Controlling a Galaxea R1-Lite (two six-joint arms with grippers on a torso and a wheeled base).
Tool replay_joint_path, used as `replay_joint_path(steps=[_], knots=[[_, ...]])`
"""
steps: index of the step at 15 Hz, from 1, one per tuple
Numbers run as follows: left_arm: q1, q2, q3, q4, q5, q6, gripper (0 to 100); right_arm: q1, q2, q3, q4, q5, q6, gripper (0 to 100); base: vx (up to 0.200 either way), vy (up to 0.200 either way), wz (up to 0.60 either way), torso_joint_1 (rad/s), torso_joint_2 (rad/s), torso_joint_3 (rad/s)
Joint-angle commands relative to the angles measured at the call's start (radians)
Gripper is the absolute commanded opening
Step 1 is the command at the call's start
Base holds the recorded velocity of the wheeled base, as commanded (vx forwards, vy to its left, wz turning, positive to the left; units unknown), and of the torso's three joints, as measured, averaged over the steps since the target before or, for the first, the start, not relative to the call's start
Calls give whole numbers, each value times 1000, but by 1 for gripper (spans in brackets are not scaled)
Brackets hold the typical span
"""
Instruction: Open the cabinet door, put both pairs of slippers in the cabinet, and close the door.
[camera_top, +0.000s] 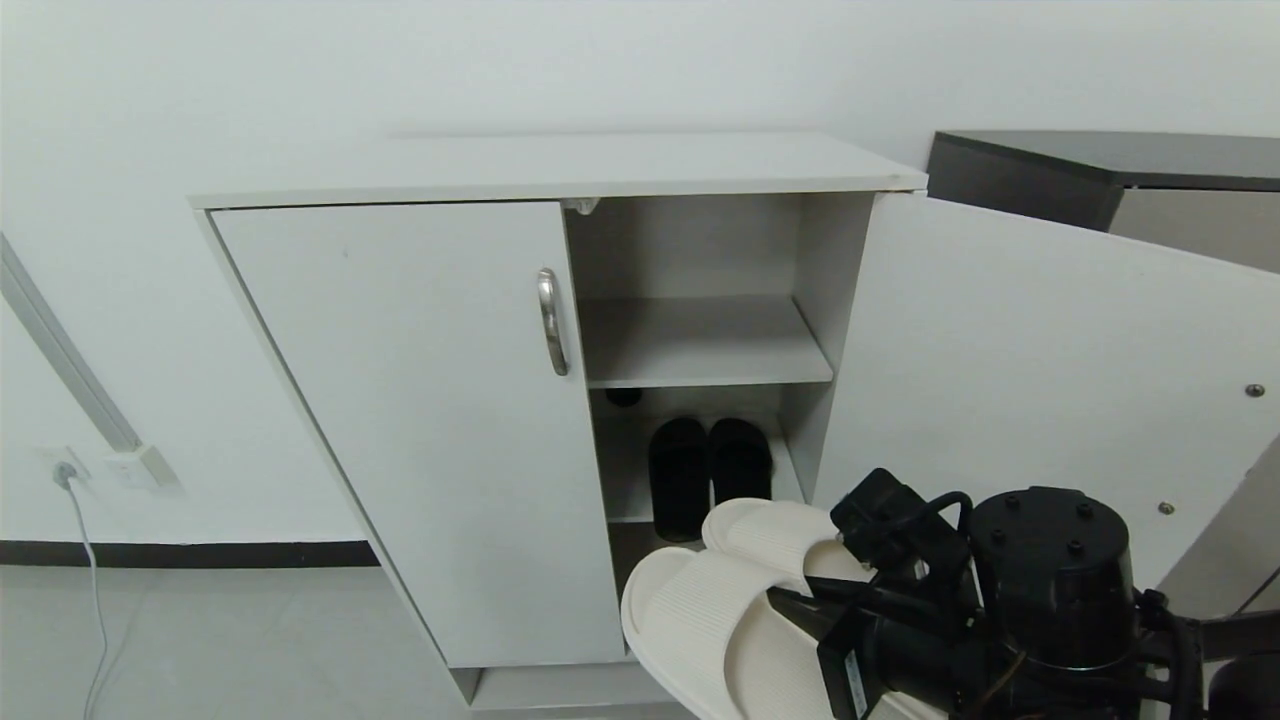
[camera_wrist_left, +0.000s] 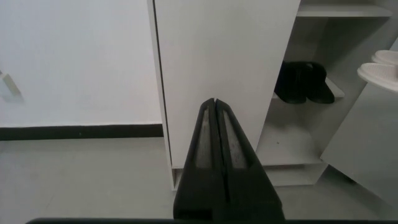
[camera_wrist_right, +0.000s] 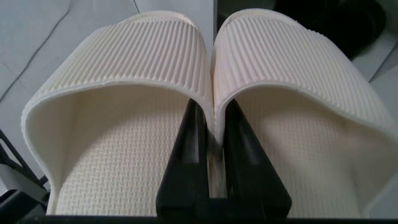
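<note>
Before the cabinet (camera_top: 560, 165): two doors, the left door (camera_top: 400, 400) shut, with one metal handle (camera_top: 551, 322), and the right door (camera_top: 1020, 350) swung wide.

Two slipper pairs, four slippers.
- Black slippers (camera_top: 708, 470): side by side on the lower of two shelves, toes inward.
- White slippers (camera_top: 720, 610): outside, in front of the open compartment.

Right wrist view: right gripper (camera_wrist_right: 213, 124), jaws narrow, pinching the two adjoining inner strap edges of the white pair. Ribbed straps and pebbled footbeds are visible here; the head view hides the grip.

Left wrist view: left gripper (camera_wrist_left: 215, 106), jaws pressed together on nothing, facing the shut door, with the black pair to one side.

Small label on the right wrist housing, too small to read.
</note>
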Motion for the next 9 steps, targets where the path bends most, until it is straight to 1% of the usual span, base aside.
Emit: replay_joint_path(steps=[1, 5, 6, 7, 8, 9], knots=[[0, 1, 0, 0, 0, 0, 0, 0, 7, 1, 0, 0, 1, 0, 0, 0, 0, -2, 369, 349], [0, 1, 0, 0, 0, 0, 0, 0, 19, 1, 0, 0, -1, 0, 0, 0, 0, -2, 43, 45], [0, 1, 0, 0, 0, 0, 0, -3, 46, -2, -31, -29, 1, 0, 0, 0, 0, -2, 163, 139], [0, 1, 0, 0, 0, 0, 0, -1, 88, -11, -91, -72, 1, 0, 0, 0, 0, -2, 100, 80], [0, 1, 0, 0, 0, 9, 0, 5, 140, -39, -146, -144, -3, 0, 0, 0, 0, 12, 56, 41], [0, 1, 0, 1, -3, 24, 0, 33, 188, -98, -151, -265, 5, 0, 0, 0, 0, 0, 0, 0]])
